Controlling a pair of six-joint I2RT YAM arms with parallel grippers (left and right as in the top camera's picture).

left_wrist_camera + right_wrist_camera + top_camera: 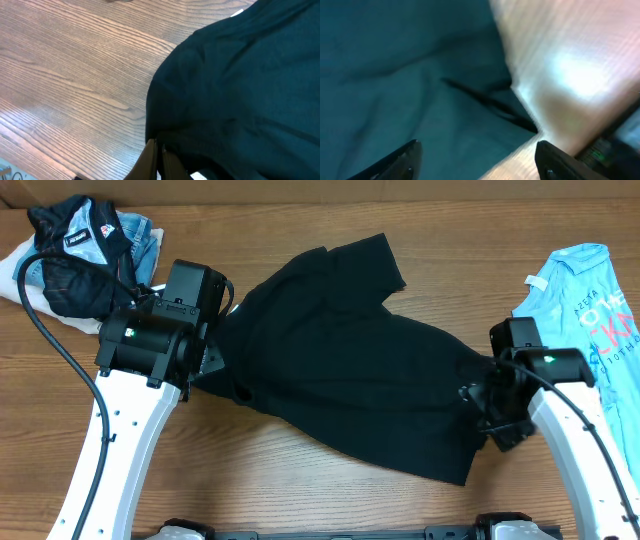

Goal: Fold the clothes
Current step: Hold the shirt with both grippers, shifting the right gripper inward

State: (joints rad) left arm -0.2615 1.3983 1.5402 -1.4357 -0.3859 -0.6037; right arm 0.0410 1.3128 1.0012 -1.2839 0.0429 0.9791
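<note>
SITE: we class this as a robotics lab | EVIDENCE: we see a white left arm (120, 440) and right arm (585, 445) working at a wood-grain table (300, 485), with a clothing heap (85, 245) alongside.

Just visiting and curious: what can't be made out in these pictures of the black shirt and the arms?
Left wrist: the left tool is cut off by the bottom edge; whether it pinches the black T-shirt is unclear.
Overhead: that tool hides under its own arm.
Right wrist: blurred; the right tool, open, and the cloth's folds smear.
</note>
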